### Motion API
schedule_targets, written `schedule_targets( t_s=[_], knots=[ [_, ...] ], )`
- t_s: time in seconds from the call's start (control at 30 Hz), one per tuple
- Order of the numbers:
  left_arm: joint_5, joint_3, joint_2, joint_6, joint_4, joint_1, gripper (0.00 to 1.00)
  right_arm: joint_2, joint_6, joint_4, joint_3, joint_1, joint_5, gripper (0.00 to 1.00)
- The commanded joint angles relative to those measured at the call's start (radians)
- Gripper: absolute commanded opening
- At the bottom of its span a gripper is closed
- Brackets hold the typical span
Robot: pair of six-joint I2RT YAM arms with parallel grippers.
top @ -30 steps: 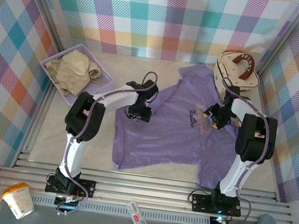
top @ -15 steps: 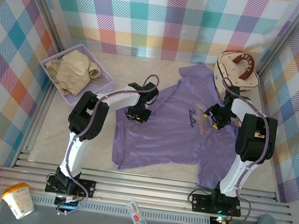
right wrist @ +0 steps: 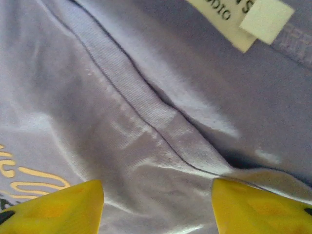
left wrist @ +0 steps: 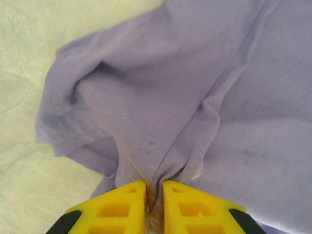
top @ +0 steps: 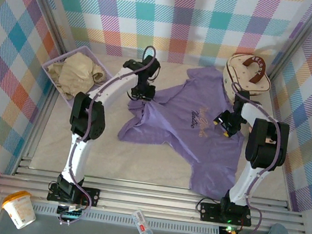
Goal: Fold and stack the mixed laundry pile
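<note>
Laundry sits in two places when you look from the top. The shirt (top: 198, 146) lies on the table (top: 82, 147), mostly in the middle and to the right. Its left side is bunched up toward the far end. Your left gripper (top: 140, 93) is at that bunched part. Your right gripper (top: 225, 122) is over the chest, just beside the print (top: 199, 120). The beige cloth (top: 77, 74) is well apart, crumpled in the basket (top: 51, 66) at the far left.

In the left wrist view, the yellow fingers (left wrist: 122, 202) are pinched tight on a thin fold of the shirt. Soft creases fan out from the pinch.

In the right wrist view, the jaws stand wide apart and hold nothing. The collar seam (right wrist: 146, 107) runs across the flat shirt ahead of them, and a white label (right wrist: 246, 22) shows above. You cannot tell if they touch the cloth.

I think the shirt is light, soft and floppy. It will not break, but it will likely sag, drag and wrinkle if you pull it from one spot. It looks a little shiny, so a thin pinch may slip. Take hold at the thick parts: the collar seam, the shoulders, the bottom edge. Holding two corners at once should keep it flat. The beige cloth looks just as soft, so grab a top fold to lift it out.
</note>
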Motion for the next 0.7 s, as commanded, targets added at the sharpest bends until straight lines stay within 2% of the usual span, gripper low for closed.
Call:
schedule_targets(
  t_s=[0.0, 0.07, 0.13, 0.17, 0.27, 0.43, 0.57, 0.67],
  knots=[
    [0.052, -0.083, 0.024, 0.022, -0.06, -0.014, 0.27, 0.017, -0.003, -0.027, -0.028, 0.005, 0.017, 0.61],
    [0.056, -0.122, 0.012, 0.01, -0.044, -0.013, 0.36, 0.005, -0.006, -0.027, -0.032, 0.006, 0.02, 0.61],
    [0.058, -0.146, 0.001, 0.0, -0.027, -0.013, 0.37, -0.007, -0.014, -0.034, -0.033, 0.005, 0.026, 0.61],
    [0.057, -0.152, -0.006, -0.003, -0.021, -0.014, 0.35, -0.012, -0.017, -0.038, -0.032, 0.005, 0.032, 0.61],
    [0.052, -0.152, -0.008, -0.006, -0.007, -0.014, 0.18, -0.019, -0.026, -0.046, -0.04, 0.005, 0.046, 0.61],
    [0.049, -0.149, 0.0, -0.011, 0.002, -0.014, 0.0, -0.019, -0.026, -0.046, -0.061, 0.005, 0.052, 0.62],
    [0.012, -0.14, -0.003, -0.014, -0.013, -0.013, 0.0, -0.026, -0.023, -0.045, -0.071, 0.005, 0.059, 0.62],
    [0.007, -0.064, -0.002, -0.027, -0.072, 0.005, 0.0, -0.014, -0.024, -0.058, -0.071, 0.005, 0.08, 0.62]
  ],
)
